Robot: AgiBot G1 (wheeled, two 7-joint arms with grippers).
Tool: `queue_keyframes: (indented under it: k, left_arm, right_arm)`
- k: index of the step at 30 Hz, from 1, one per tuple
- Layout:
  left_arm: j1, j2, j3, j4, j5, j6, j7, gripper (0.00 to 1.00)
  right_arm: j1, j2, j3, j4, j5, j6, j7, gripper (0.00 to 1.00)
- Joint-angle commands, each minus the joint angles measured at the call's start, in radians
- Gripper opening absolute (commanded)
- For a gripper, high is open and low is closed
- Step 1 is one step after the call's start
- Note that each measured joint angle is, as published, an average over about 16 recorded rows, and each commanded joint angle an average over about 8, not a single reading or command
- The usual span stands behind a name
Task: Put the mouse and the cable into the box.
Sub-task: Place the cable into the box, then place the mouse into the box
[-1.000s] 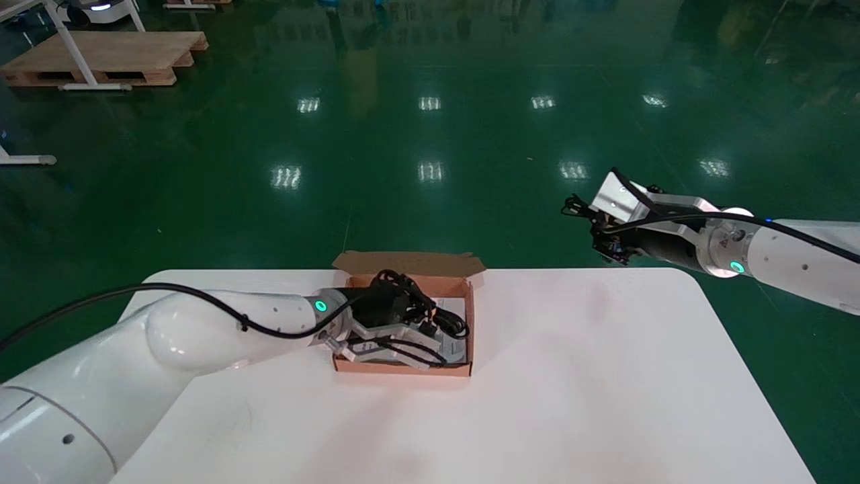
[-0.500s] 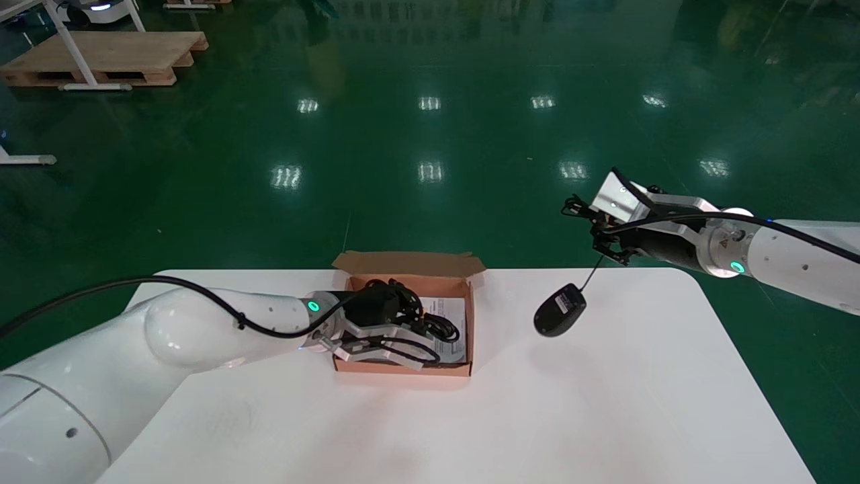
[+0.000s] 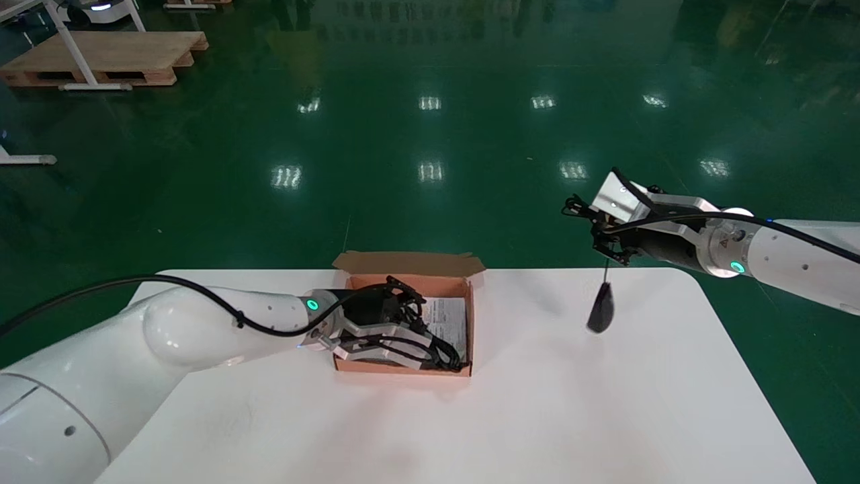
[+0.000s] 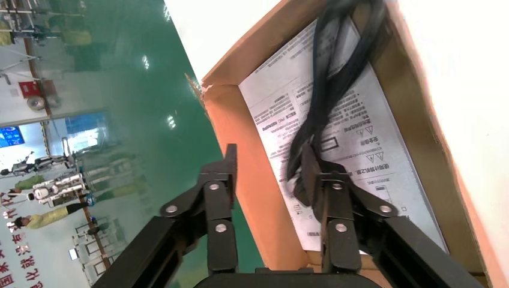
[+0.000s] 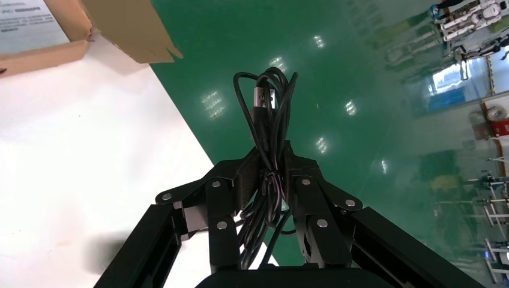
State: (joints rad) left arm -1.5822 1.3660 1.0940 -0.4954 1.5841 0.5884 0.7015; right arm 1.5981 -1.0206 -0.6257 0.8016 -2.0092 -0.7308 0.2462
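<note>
- The open brown cardboard box [image 3: 402, 368] was set on the white surface [image 3: 571, 403], left of centre.
- The coiled black cable [image 4: 334, 84] was laid inside it, on a printed white leaflet [image 4: 366, 144].
- The left gripper [image 4: 268, 157] was held above the box, jaws released, close to the cable.
- The right gripper [image 5: 271, 161] was raised at the surface's far right edge, jaws clenched on a bunched black cord [image 5: 268, 102].
- The black computer mouse [image 3: 600, 310] was hung from that cord, well right of the box.

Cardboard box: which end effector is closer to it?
Left. The left end effector is open above the box; the right end effector is raised off to its right, clamping the mouse cord.
</note>
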Motion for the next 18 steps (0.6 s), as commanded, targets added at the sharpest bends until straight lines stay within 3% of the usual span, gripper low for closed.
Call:
queue_keyframes:
  k: [1, 7, 18]
  left_arm:
    - [0.0, 0.001, -0.002, 0.001, 0.003, 0.001, 0.002, 1.0]
    - [-0.01, -0.024, -0.004, 0.006, 0.004, -0.022, -0.028, 1.0]
    - [-0.141, -0.138, -0.021, 0.163, 0.047, -0.151, -0.22, 1.0]
  right_arm:
    - [0.0, 0.0, 0.0, 0.0, 0.0, 0.0, 0.0, 0.0]
    - [-0.005, -0.001, -0.003, 0.009, 0.0, -0.002, -0.007, 0.0]
    - [-0.032, -0.01, -0.016, 0.045, -0.004, 0.004, -0.035, 0.0]
